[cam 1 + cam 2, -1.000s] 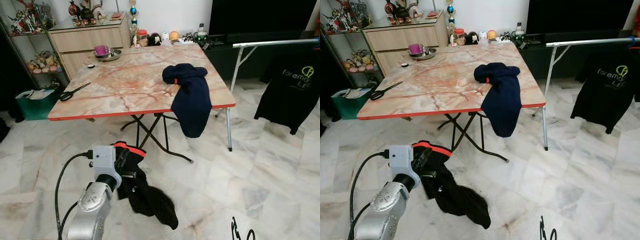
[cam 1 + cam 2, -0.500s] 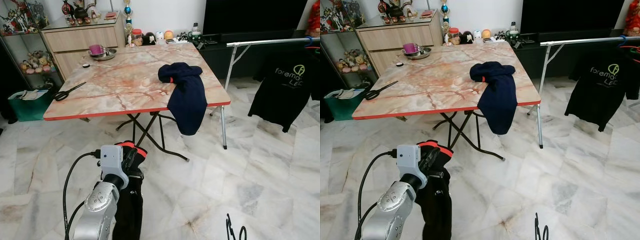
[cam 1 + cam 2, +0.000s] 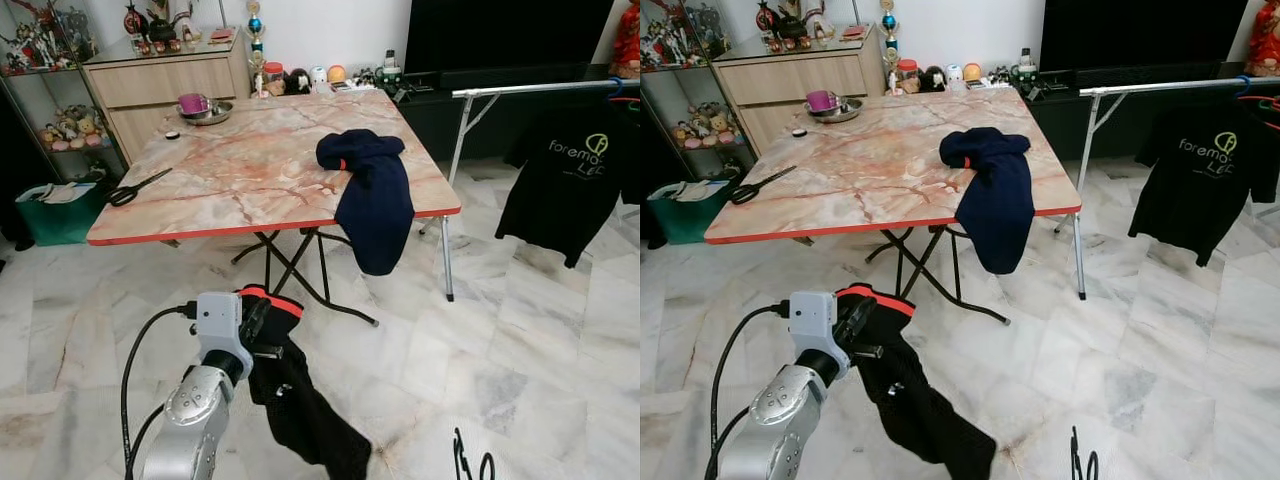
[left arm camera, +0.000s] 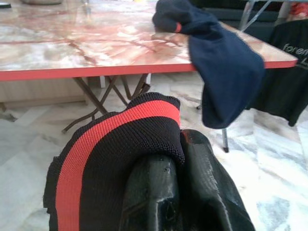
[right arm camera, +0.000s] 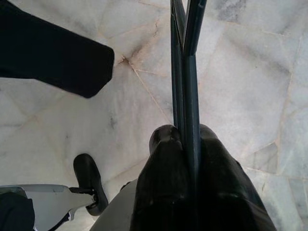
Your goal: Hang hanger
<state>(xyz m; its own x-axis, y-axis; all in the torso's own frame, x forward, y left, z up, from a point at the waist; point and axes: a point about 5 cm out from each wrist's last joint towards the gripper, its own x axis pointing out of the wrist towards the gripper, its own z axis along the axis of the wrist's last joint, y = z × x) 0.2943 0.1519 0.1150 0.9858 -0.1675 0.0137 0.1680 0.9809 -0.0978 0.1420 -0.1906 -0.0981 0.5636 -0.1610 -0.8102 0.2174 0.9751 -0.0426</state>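
- Judged from here, the step is holding both items in front of the table; keep the garment off the floor.
- The left gripper (image 4: 180,159) has its fingers pinching a black knit garment with red-banded collar (image 3: 290,390).
- The right gripper (image 5: 185,139) has its fingers pressed on a thin dark hanger (image 5: 185,62), held low.

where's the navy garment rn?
Navy garment lies on the marble table's front right corner, half draped over the red edge, left of the clothes rail.
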